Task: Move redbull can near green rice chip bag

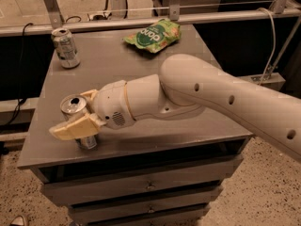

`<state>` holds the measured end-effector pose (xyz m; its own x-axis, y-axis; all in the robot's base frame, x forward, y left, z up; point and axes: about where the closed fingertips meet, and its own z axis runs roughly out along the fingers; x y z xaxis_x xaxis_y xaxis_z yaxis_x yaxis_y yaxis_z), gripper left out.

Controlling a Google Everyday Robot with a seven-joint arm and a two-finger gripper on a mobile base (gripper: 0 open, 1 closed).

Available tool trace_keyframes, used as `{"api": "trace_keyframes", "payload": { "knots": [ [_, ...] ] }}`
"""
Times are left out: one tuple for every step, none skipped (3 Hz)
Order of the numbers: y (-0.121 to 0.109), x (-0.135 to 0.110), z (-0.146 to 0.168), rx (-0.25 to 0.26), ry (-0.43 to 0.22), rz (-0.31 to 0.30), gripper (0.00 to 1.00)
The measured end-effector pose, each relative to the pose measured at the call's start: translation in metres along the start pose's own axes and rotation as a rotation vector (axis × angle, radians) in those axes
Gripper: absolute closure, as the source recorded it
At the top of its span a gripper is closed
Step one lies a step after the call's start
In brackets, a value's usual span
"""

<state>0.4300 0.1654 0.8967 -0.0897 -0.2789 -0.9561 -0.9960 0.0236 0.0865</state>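
Gripper [70, 114] sits low over the front-left part of your desk [117, 65], its two tan fingers closing on the redbull can [74, 105], one across the near side and one behind (the can stands upright between them). Well beyond the gripper and to its right lies the green rice chip bag [153, 35], well apart. A stouter silver can [65, 47] stands straight beyond.

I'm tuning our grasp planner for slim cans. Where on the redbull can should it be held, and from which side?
Take the redbull can around its mid-body, coming in level from the middle of the table, where the gripper is now, right at the can. It stands upright by the front-left corner, tall and slim, so a sideways hold across its round wall is probably steadiest.
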Motion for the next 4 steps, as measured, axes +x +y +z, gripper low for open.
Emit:
{"api": "trace_keyframes", "payload": {
  "knots": [
    [-0.035,-0.004,-0.045,0.094,0.029,-0.066,1.00],
    [-0.083,-0.024,-0.136,0.230,0.079,-0.162,1.00],
    [-0.082,-0.023,-0.135,0.228,0.081,-0.161,1.00],
    [-0.085,-0.027,-0.141,0.256,0.080,-0.175,1.00]
  ]
}}
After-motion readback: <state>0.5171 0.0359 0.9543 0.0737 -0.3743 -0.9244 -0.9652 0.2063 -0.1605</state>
